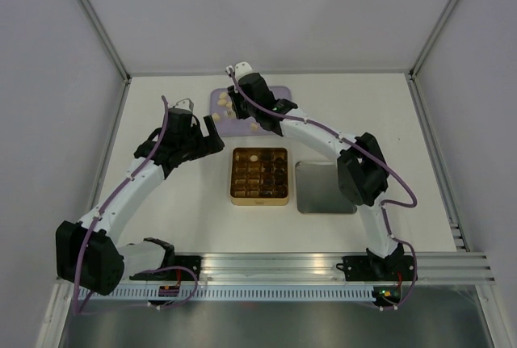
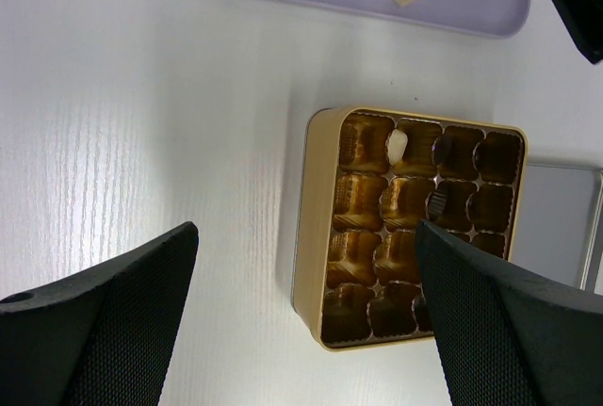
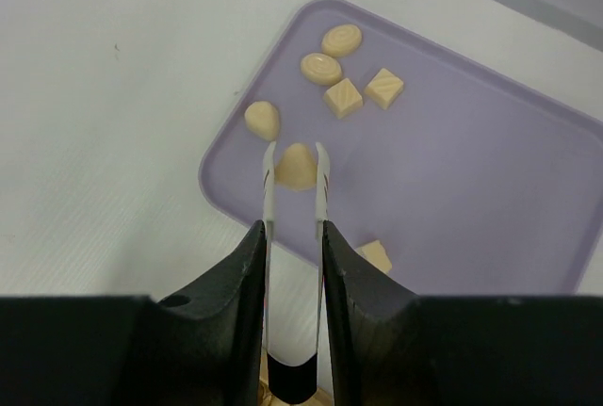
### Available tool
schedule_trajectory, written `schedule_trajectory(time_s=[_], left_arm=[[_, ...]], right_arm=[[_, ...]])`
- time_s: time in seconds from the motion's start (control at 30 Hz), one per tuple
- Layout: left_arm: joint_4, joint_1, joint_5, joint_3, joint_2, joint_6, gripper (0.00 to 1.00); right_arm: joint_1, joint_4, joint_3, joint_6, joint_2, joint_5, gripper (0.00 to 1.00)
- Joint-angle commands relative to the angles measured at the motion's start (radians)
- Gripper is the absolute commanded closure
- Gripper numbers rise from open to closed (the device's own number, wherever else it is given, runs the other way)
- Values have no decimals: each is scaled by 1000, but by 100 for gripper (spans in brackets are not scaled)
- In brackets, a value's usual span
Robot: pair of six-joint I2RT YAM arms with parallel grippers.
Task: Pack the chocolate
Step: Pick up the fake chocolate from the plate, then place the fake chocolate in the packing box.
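Cream-coloured chocolate piece (image 3: 296, 166) is held above the lilac tray (image 3: 471, 189), pinched by the tips of the metal tweezers (image 3: 268, 194) clenched in the right gripper (image 3: 292, 246), while the released left gripper (image 2: 306, 274) hangs near the gold tin (image 2: 311, 189).

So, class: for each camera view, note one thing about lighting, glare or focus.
Top external: even light, faint shadows. Left wrist: glare whitens the white table; the square gold gridded tin casts a shadow leftward. Right wrist: slim metal tweezers sharp, black jaws blurred.
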Motion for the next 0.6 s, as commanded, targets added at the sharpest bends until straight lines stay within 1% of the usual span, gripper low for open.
schedule_trajectory(time_s=[0.0,0.17,0.2,0.23,0.4,0.5,0.57], left_arm=[[14,4,-11,2,-24,-16,0],[12,4,14,3,-24,-20,0],[14,4,15,2,-26,-25,0],[14,4,15,0,-26,-28,0],[23,4,18,-10,-31,-52,0],[35,4,25,-7,-29,-54,0],[35,6,54,-9,-29,-49,0]], right_arm=[[3,56,-78,3,-113,-4,98],[8,90,-259,20,-303,-9,98],[9,100,-320,20,-333,-10,98],[11,106,-348,20,-392,-12,98],[43,110,-521,32,-563,-9,98],[60,90,-566,41,-615,-14,97],[73,82,-583,43,-632,-17,97]])
